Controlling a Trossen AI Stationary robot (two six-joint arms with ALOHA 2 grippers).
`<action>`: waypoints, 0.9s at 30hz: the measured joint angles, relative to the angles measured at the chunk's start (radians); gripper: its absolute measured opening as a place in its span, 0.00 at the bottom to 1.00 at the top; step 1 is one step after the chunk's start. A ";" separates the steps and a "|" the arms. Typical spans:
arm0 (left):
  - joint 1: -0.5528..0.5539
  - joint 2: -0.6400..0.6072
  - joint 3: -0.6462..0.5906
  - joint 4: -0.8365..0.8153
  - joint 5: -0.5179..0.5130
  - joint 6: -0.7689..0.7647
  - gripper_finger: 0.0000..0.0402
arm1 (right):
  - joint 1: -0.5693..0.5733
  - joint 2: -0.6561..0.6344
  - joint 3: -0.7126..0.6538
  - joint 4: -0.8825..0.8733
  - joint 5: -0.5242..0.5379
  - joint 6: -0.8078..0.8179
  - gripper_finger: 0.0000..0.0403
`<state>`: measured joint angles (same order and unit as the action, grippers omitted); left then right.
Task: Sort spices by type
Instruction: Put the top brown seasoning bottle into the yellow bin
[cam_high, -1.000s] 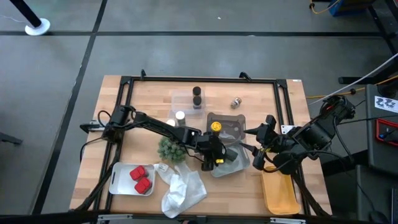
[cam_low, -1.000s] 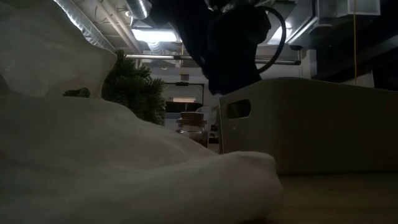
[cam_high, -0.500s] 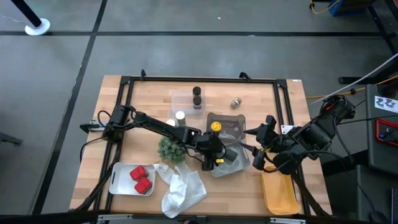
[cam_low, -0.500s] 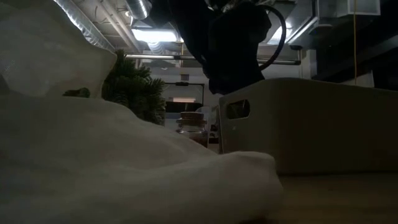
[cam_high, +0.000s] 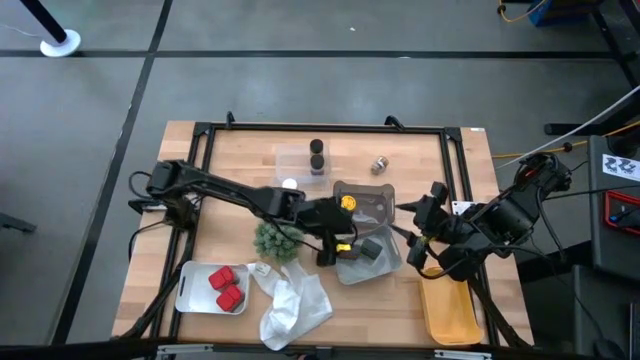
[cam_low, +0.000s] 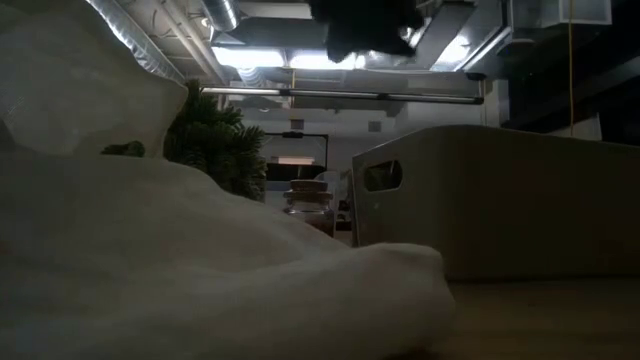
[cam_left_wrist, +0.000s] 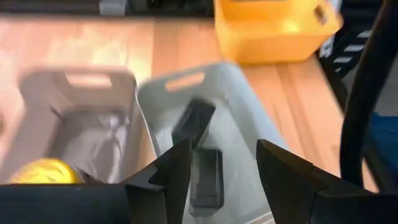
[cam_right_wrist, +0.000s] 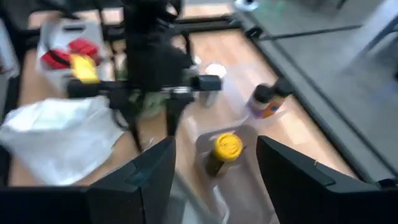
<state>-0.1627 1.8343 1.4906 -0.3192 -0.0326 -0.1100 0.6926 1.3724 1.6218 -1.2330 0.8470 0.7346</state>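
My left gripper (cam_high: 333, 250) hangs open above the near left rim of the grey tray (cam_high: 385, 268), touching nothing. Two dark grey blocks (cam_left_wrist: 199, 124) (cam_left_wrist: 206, 177) lie on that tray's floor below its fingers. A yellow-capped jar (cam_high: 347, 203) stands in the brownish-grey tray (cam_high: 375, 192) just behind. My right gripper (cam_high: 422, 240) waits open, raised at the grey tray's right side, holding nothing. Red packets (cam_high: 226, 286) lie in the white tray (cam_high: 190, 290). Dark brown jars (cam_high: 316, 155), a white-capped jar (cam_high: 289, 185) and a small round piece (cam_high: 379, 165) stand farther back.
A green bushy plant (cam_high: 275, 240) stands left of my left gripper, and a crumpled white plastic bag (cam_high: 290, 305) lies near the front edge. A yellow tray (cam_high: 450, 310) sits at the front right. A black frame (cam_high: 330, 128) runs around the table.
My left gripper has risen out of the grey tray; in the low view it has gone from the tray's rim up to the top of the picture. The dark grey block beneath it stays on the tray's floor.
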 joint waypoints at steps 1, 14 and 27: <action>0.000 -0.023 0.000 -0.003 0.000 0.020 0.41 | -0.004 0.000 0.000 0.000 0.029 0.007 0.55; 0.019 -0.224 0.000 -0.089 0.000 0.231 0.41 | -0.340 0.007 0.000 -0.178 -0.107 -0.307 0.55; 0.177 -0.279 -0.032 -0.210 0.000 0.301 0.41 | -0.783 0.046 0.000 -0.169 -0.373 -0.895 0.55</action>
<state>0.0142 1.5555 1.4589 -0.5291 -0.0330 0.1912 -0.0905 1.4184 1.6215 -1.4017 0.4739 -0.1608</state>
